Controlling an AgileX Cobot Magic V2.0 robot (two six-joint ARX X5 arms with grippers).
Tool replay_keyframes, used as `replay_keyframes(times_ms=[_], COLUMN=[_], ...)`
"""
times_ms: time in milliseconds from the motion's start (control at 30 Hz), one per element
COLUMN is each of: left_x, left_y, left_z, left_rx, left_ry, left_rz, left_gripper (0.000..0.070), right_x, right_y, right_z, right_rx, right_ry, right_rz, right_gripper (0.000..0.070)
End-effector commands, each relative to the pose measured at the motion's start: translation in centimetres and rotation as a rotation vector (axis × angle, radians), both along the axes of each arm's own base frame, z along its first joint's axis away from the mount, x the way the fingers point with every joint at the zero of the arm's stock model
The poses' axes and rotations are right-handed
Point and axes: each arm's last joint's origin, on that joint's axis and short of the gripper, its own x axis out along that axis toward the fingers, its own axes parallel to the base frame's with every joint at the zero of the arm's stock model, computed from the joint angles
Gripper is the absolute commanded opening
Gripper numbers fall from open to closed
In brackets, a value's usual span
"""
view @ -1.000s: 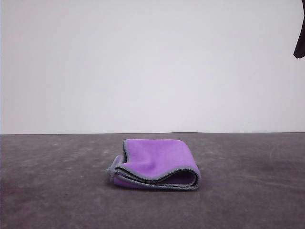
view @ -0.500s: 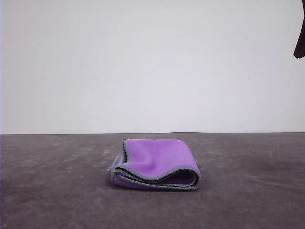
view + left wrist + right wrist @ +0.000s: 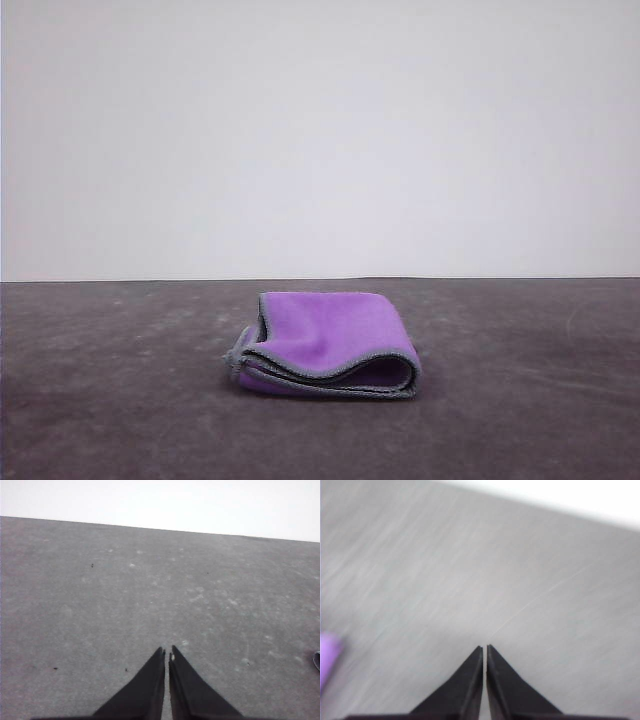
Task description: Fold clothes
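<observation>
**Item: folded cloth, purple face out, on grey tabletop**

Cloth: small soft square, bright purple showing, shadowed purple cloth glimpsed inside the fold, grey stitched edging; lies folded into a compact bundle near the middle of the table, layers stacked with open edges toward the camera and a rounded loop at its right end; a blurred purple sliver of it sits at the edge of the right wrist view; judged light, limp, non-fragile, likely to sag and unfold if lifted by one layer; best taken at a stitched corner or edge, pinching all layers together

Left gripper: jaws together, holding nothing, over bare table; right gripper: jaws together, empty, picture motion-blurred

Surface: matte dark grey, faintly mottled and scuffed, offering some friction; room: plain white wall behind
</observation>
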Motion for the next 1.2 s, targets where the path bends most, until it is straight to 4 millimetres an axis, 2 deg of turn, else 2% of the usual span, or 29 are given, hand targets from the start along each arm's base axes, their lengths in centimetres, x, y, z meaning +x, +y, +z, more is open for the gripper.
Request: replay_keyframes(times_ms=[0,67,267,400,567,733,967,1167], left_x=[0.1,0.1,0.1,0.1,0.1,0.1,0.1,0.1], left_y=[0.0,0.0,0.0,0.0,0.0,0.0,0.0,0.0], left_z=[-0.7,-0.7,-0.7,-0.7,-0.7,-0.7,-0.7,-0.7], left_rx=[-0.001,-0.001,-0.001,-0.001,-0.001,-0.001,-0.001,-0.001], left_ry=[0.026,0.026,0.026,0.026,0.026,0.026,0.027,0.026], left_rz=[0.003,0.003,0.003,0.003,0.003,0.003,0.003,0.003], left_gripper=[0.0,0.0,0.0,0.0,0.0,0.0,0.0,0.0], right_x=[-0.4,-1.1,-3.2,-4.3,-5.1,-5.7,-5.8,-5.8], right_y=[-0.4,-0.9,-1.7,-1.9,-2.1,-2.3,-2.4,-2.4], right_z=[-0.5,-1.6,-6.4,-9.8,-12.5,-14.2,-15.7,-15.7], right_rx=[-0.017,-0.013,0.002,0.017,0.061,0.095,0.089,0.085], right_ry=[-0.044,-0.104,-0.249,-0.277,-0.296,-0.339,-0.202,-0.205], right_rz=[-0.011,-0.043,-0.091,-0.107,-0.141,-0.16,-0.185,-0.183], right_gripper=[0.0007,0.0007,0.0007,0.0007,0.0007,0.0007,0.0007,0.0007])
